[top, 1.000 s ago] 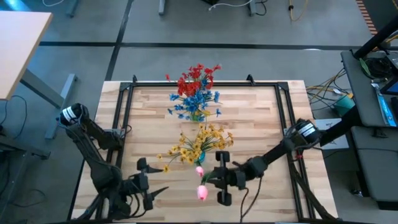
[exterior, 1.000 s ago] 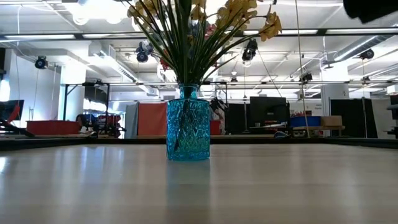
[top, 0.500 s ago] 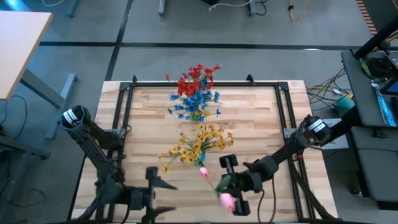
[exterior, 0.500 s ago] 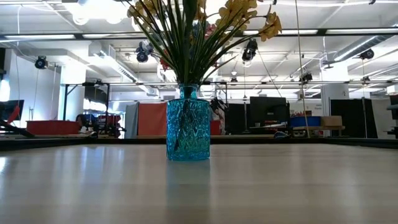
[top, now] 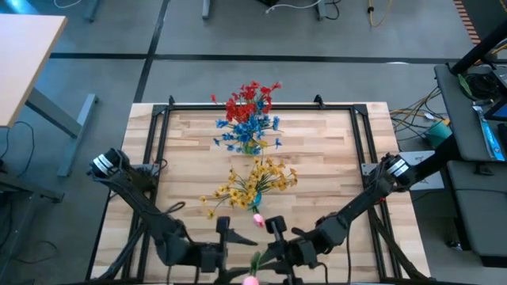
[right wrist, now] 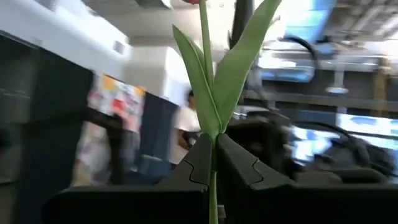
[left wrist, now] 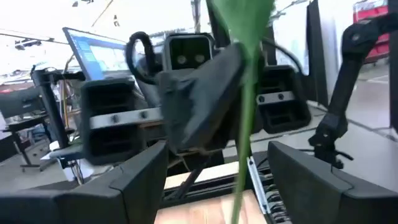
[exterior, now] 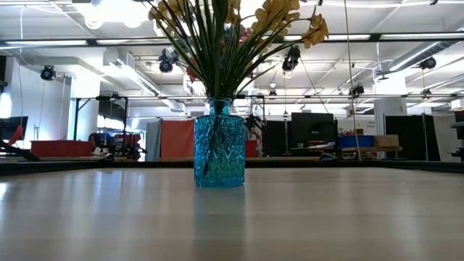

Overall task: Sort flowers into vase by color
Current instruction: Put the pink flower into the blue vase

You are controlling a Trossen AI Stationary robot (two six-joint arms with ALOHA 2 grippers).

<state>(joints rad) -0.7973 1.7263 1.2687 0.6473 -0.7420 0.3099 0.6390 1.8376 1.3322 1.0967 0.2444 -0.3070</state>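
Both arms meet at the near edge of the worktop [top: 333, 158]. The right tool [right wrist: 212, 163] is clenched on a tulip [top: 252, 278] stem, its leaves standing up between the fingers. The left tool [top: 224, 252] faces it just beside, released, its fingers spread either side of the stem. Mid-worktop, the yellow flowers [top: 252, 184] stand in a blue vase [exterior: 219, 143]; the red flowers [top: 250, 98] and blue flowers [top: 248, 131] stand farther back.
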